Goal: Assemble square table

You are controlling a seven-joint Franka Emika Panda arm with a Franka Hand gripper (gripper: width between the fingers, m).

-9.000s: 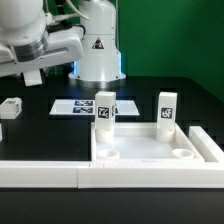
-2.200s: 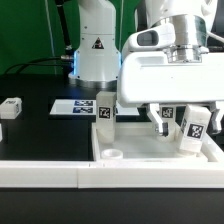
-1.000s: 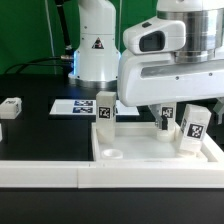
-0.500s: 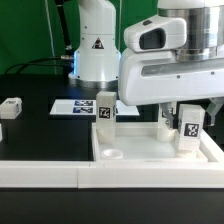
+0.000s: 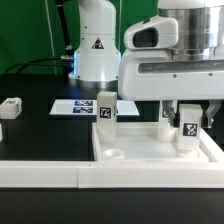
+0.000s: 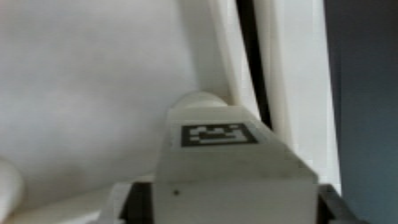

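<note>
Exterior view: the slab [image 5: 150, 160] of the square table lies flat on the black desk [image 5: 40, 125], raised rim up, in the near right part of the exterior view. An open round socket shows at its near corner on the exterior view's left.

Held leg [image 5: 188, 138]: a white block with a tag on its face. It stands upright inside the slab, just beside the rim on the exterior view's right. Whether its foot sits in a socket cannot be told.

Fingers [image 6: 137, 205]: closed on the held leg. In the wrist view a dark pad lies flush against each flank of the block, with no gap showing. The leg's plain top [image 6: 217, 135] points at the camera. The slab's floor [image 6: 89, 90] and rim run alongside it.

The arm's white housing [image 5: 170, 70] hangs directly over the held leg, and the slab shows below it.

Corner leg [image 5: 106, 110]: upright at the slab's far corner on the exterior view's left, tag facing the camera.

Hidden leg [image 5: 164, 121]: only a tagged part shows below the housing, near the far right corner. How it is seated cannot be told.

Loose leg [image 5: 10, 107]: on the desk at the exterior view's far left, well apart from the slab.

The marker board [image 5: 78, 106] lies flat on the desk behind the corner leg. A long white rail [image 5: 40, 172] abuts the slab's near edge on the exterior view's left.
</note>
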